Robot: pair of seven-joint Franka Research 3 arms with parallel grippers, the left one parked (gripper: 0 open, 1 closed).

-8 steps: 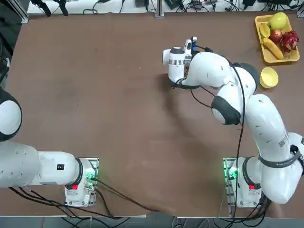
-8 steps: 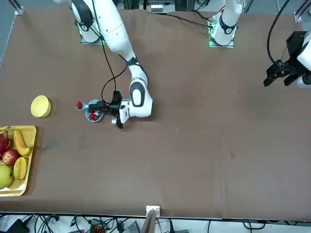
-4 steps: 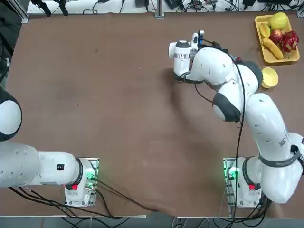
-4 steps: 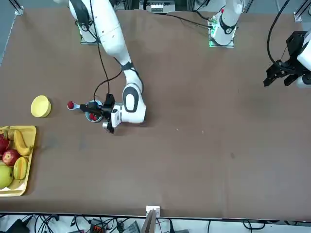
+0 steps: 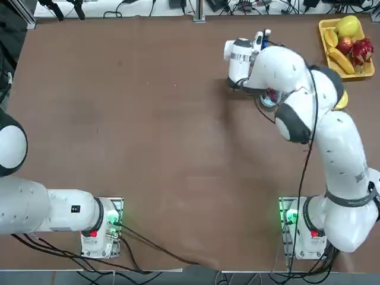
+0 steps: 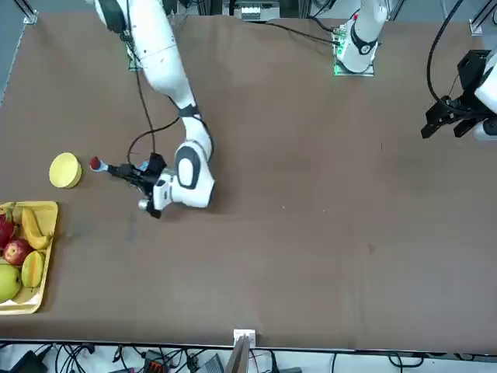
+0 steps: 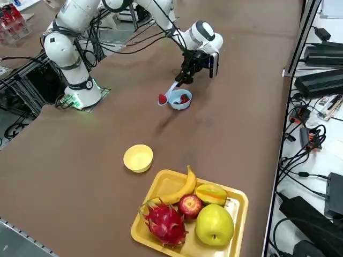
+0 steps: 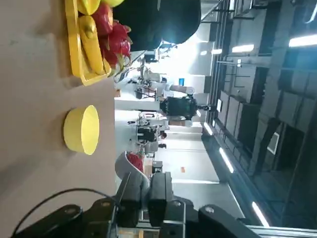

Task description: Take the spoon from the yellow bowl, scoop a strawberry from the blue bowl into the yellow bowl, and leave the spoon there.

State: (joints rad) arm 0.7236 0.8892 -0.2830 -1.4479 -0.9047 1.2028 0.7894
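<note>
My right gripper (image 7: pixel 183 78) is shut on the handle of the pale spoon (image 7: pixel 171 89), held above the table. A red strawberry (image 7: pixel 162 99) lies in the spoon's scoop. In the front view the strawberry (image 6: pixel 95 164) hangs between my gripper (image 6: pixel 141 176) and the small yellow bowl (image 6: pixel 65 170). The blue bowl (image 7: pixel 180 99) sits just below and behind the spoon with more strawberries inside. In the wrist view the loaded spoon (image 8: pixel 132 167) points toward the yellow bowl (image 8: pixel 81 130). The yellow bowl (image 7: pixel 138 158) holds nothing.
A rectangular yellow fruit tray (image 7: pixel 234 201) with a banana, an apple, a dragon fruit and other fruit stands beyond the yellow bowl, near the table corner. In the top view my arm covers most of both bowls beside that tray (image 5: pixel 326 41).
My gripper has carried the spoon with the strawberry out over the blue bowl's rim and toward the yellow bowl. The arm has swung the same way.
</note>
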